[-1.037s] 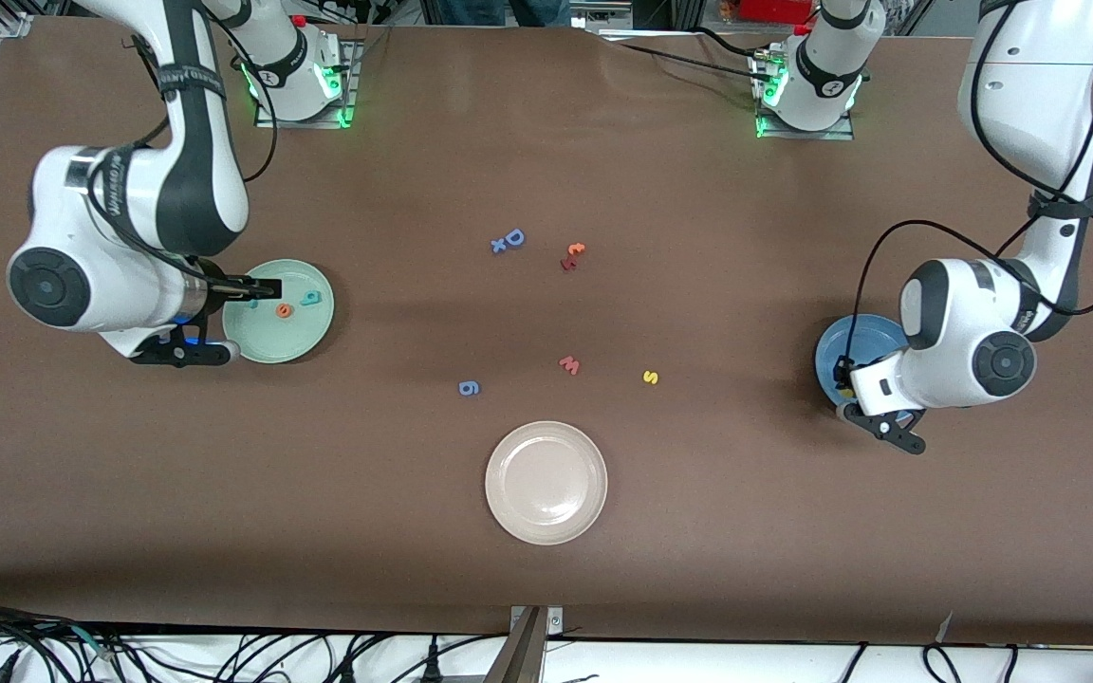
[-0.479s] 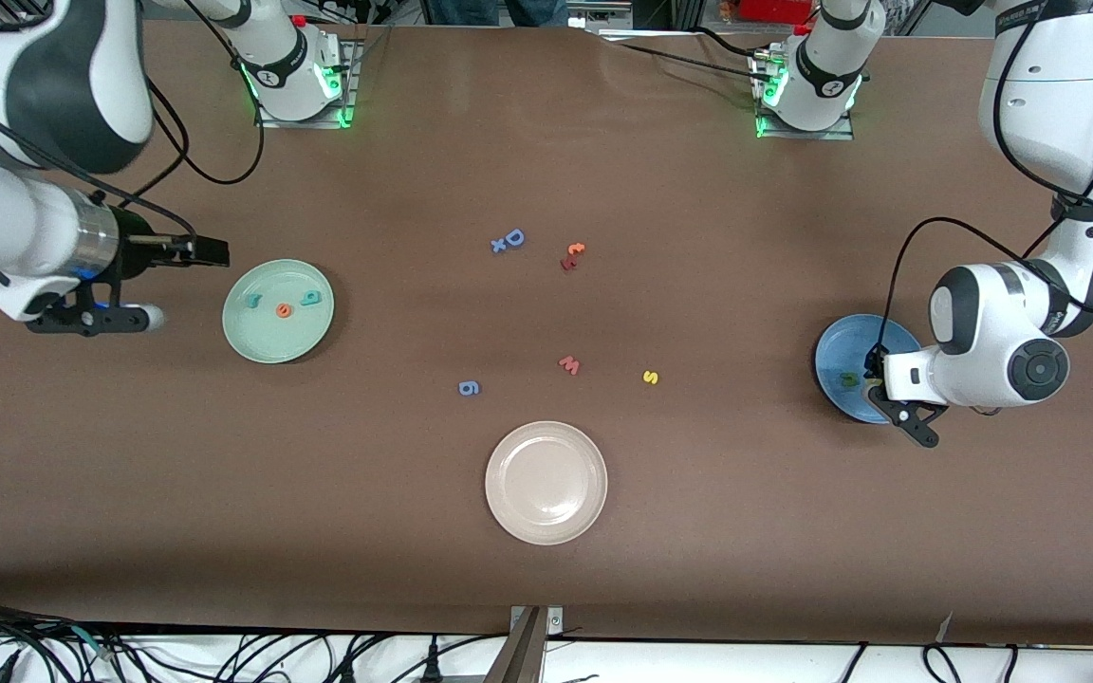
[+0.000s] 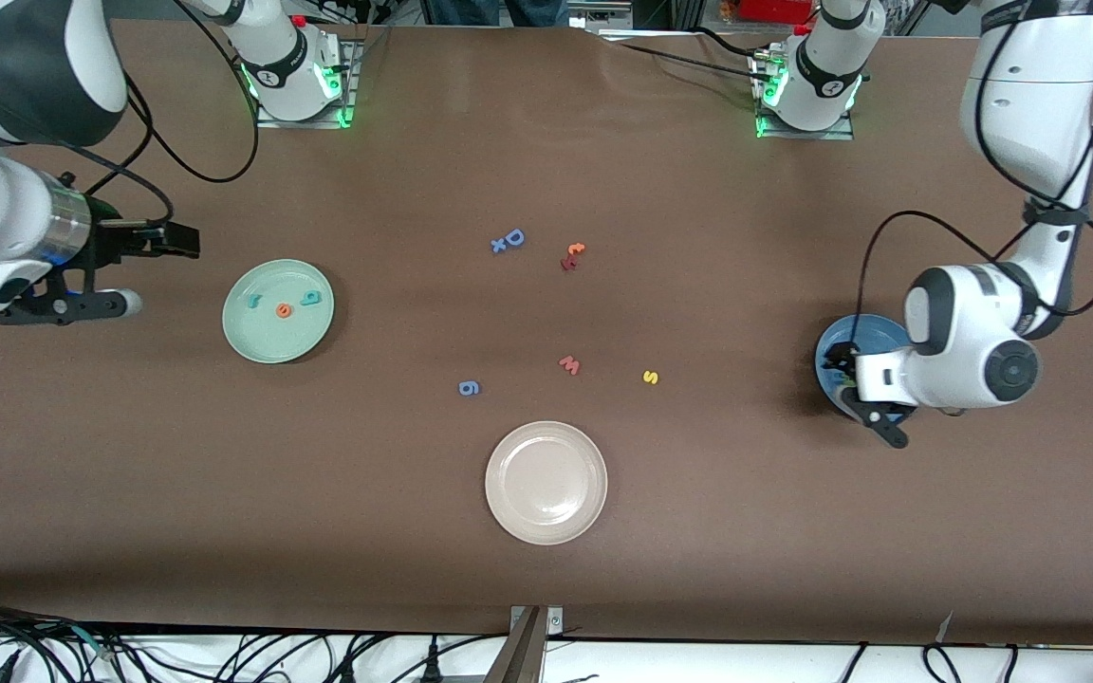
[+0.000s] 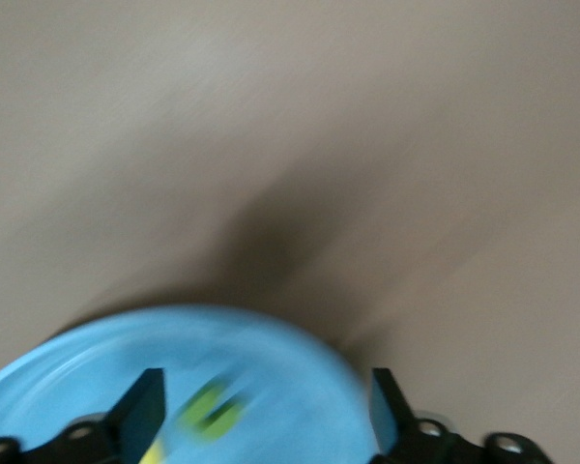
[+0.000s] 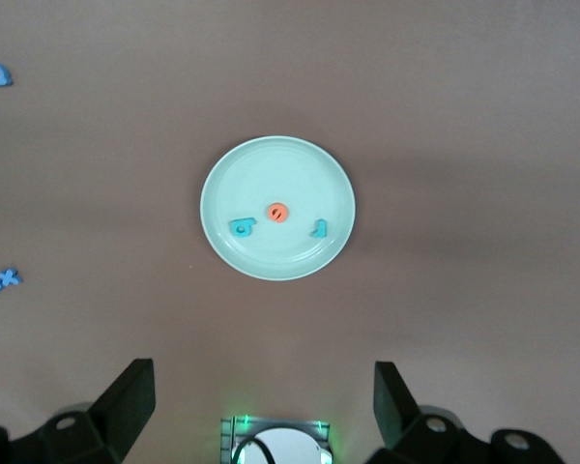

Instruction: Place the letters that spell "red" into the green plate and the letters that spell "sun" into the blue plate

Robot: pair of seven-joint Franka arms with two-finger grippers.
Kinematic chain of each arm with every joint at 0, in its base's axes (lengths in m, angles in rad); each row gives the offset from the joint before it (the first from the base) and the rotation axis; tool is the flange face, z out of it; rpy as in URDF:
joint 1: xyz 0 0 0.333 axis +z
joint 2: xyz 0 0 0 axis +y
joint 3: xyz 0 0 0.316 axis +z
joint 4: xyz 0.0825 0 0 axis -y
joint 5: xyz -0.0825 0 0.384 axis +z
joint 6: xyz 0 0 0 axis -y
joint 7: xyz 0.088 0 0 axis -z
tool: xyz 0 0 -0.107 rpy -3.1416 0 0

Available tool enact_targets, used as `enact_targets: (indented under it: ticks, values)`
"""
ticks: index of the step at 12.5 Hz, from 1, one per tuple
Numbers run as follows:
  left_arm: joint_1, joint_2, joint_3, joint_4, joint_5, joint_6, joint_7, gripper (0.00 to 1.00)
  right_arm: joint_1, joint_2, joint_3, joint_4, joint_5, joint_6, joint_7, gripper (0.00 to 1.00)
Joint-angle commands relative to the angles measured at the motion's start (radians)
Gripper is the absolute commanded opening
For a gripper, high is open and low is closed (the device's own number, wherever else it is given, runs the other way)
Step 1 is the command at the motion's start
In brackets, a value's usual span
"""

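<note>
While the beige plate (image 3: pixel 546 483) sits empty low in the front view's centre, the yellow "s" (image 3: pixel 650 378) lies on the table above it, with a red "w" (image 3: pixel 569 364) and blue "g" (image 3: pixel 470 387) close by. At mid right, the left gripper (image 3: pixel 841 370), fingers apart, hangs over the blue plate (image 3: pixel 864 334), where a green letter (image 4: pixel 213 414) and a yellow one (image 4: pixel 155 452) lie. At mid left, the green plate (image 3: pixel 278 310) holds 3 letters: "r" (image 3: pixel 253 304), "e" (image 3: pixel 284 309), "d" (image 3: pixel 312 299). The right gripper (image 3: pixel 176 240), fingers apart, is up at far left, clear of that plate.

Robotics lab: 2 bolted arms, brown table (image 3: pixel 698 531), loose cables (image 3: pixel 224 655).
</note>
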Motion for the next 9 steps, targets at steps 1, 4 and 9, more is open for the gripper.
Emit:
enact_targets:
  ticks: [1, 4, 9]
  values:
    - [-0.12, -0.004, 0.011, 0.017, -0.021, 0.006, -0.242, 1.0, -0.117, -0.21, 0.103, -0.288, -0.021, 0.183, -0.002, 1.0]
    - [-0.235, -0.001, 0.008, 0.031, -0.014, 0.008, -0.568, 1.0, -0.217, -0.228, 0.154, -0.263, -0.02, 0.19, -0.015, 1.0]
    - [-0.358, 0.008, -0.006, 0.038, -0.007, 0.098, -0.867, 0.99, -0.248, -0.226, 0.169, -0.186, -0.021, 0.144, -0.014, 1.0]
